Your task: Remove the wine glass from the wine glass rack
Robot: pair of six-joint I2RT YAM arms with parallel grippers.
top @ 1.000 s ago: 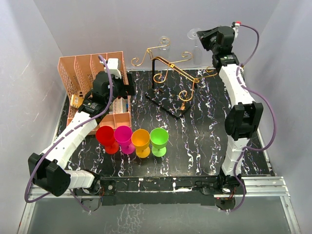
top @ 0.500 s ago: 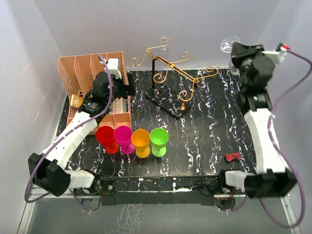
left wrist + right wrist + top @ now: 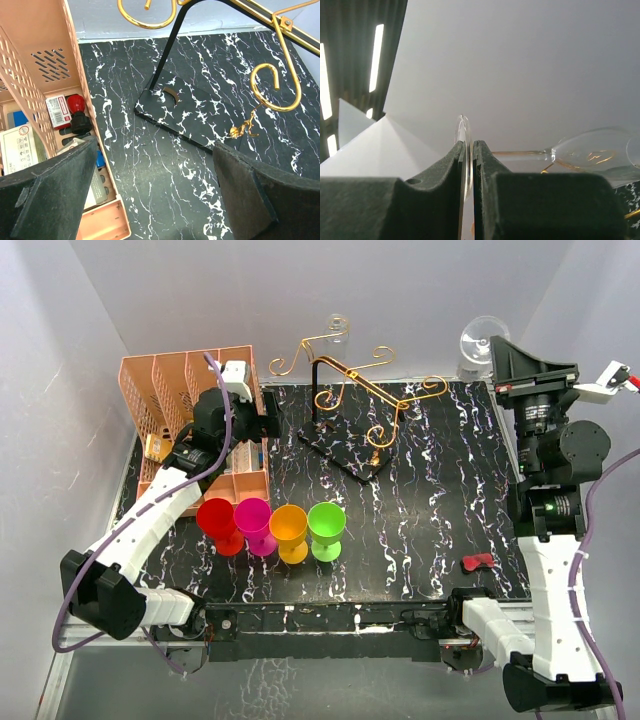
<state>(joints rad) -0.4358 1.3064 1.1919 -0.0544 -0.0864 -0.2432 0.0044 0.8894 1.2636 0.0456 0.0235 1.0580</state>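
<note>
The wine glass is clear and hangs upside down in the air at the back right, apart from the wine glass rack. My right gripper is shut on the glass's round foot; stem and bowl hang down below it. The rack's gold scroll arms and black post stand on a flat black base. My left gripper hovers open left of the rack, with nothing between its fingers.
A peach slotted organiser holding small items stands at the back left. Red, magenta, orange and green plastic goblets stand in a row in the middle. A small red object lies front right.
My right arm swung right and up from beside the rack's right end, carrying the wine glass away from the rack. The left arm stayed still.
</note>
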